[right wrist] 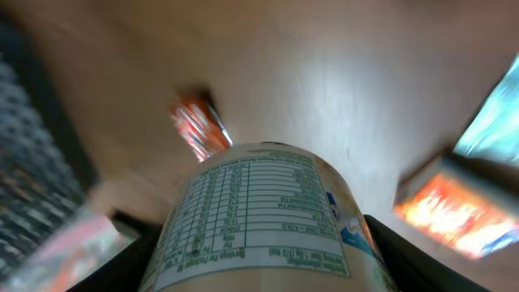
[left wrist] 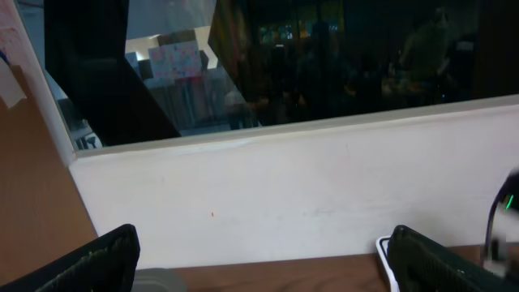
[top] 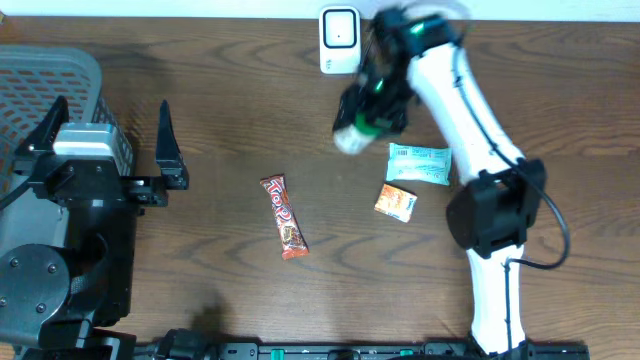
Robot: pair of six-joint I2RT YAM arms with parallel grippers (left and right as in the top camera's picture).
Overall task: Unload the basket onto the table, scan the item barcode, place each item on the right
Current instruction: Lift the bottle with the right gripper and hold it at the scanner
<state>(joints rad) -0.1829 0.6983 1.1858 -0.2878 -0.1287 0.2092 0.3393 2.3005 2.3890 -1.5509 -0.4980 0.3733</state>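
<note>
- Jaws of the right gripper (top: 375,108) are standing partway apart and pressing on both sides of 1 white bottle (right wrist: 259,211), its printed nutrition table facing the wrist camera.
- In the overhead view the bottle is hanging over the table (top: 230,100), well in front of the 1 white scanner (top: 340,40) at the far edge, and is showing blurred.
- The left gripper (top: 110,115) is standing wide open, holding nothing, next to the 1 grey basket (top: 40,70) at the left edge.
- 3 flat items are lying on the wood: 1 red candy bar (top: 284,216) near the middle, plus 1 teal packet (top: 419,163) and 1 orange packet (top: 396,202), these 2 just beside each other under the right arm.
</note>
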